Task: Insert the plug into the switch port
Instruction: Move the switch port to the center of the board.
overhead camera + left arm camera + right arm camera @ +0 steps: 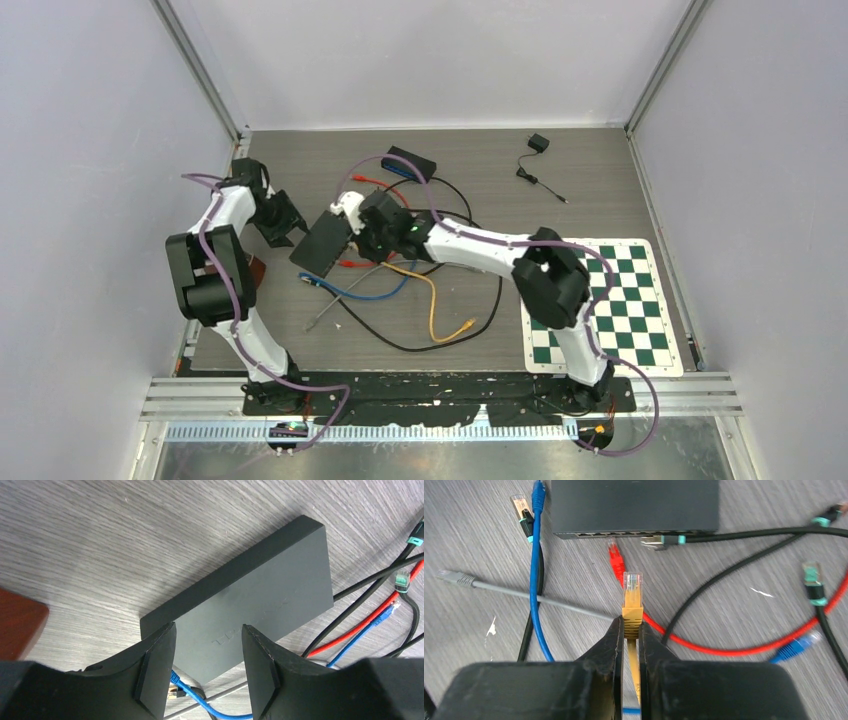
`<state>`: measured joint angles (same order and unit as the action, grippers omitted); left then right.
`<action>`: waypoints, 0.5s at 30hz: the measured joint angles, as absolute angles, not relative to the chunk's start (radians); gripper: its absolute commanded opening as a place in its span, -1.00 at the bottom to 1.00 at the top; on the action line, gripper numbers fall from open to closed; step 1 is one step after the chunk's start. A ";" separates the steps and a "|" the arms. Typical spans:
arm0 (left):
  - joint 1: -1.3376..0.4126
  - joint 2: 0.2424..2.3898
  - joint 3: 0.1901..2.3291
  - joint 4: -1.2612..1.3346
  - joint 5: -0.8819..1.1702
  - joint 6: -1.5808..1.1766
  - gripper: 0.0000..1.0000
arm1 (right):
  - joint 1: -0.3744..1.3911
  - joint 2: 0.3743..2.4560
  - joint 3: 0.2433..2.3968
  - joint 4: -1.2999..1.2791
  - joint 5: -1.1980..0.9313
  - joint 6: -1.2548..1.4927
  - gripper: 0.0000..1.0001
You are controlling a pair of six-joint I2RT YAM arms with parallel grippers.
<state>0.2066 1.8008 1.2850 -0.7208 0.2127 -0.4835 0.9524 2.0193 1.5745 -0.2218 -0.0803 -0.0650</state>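
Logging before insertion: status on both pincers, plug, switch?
Right pincer shut on yellow plug, short of switch ports. Left pincer open over switch. Red plug lies ahead, between yellow plug and ports.

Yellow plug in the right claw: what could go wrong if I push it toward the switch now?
The red cable plug lies between the yellow cable plug and the ports of the flat black switch box; it may deflect the push.
The left claw is open at the box, not clamping it, so the box may slide.
The right claw pinches only the boot; the plug may tilt.
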 measured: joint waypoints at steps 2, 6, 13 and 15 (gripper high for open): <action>0.206 1.805 1.286 -0.711 0.214 -0.491 0.06 | 0.979 2.089 1.646 -0.262 -0.064 -0.078 -0.90; 0.206 1.847 1.291 -0.709 0.214 -0.491 0.05 | 1.024 2.207 1.762 -0.315 -0.045 -0.095 -0.90; 0.208 1.888 1.294 -0.704 0.234 -0.495 0.02 | 1.057 2.281 1.799 -0.347 -0.041 -0.103 -0.90; 0.208 1.888 1.294 -0.703 0.237 -0.498 0.02 | 1.056 2.284 1.799 -0.346 -0.041 -0.102 -0.90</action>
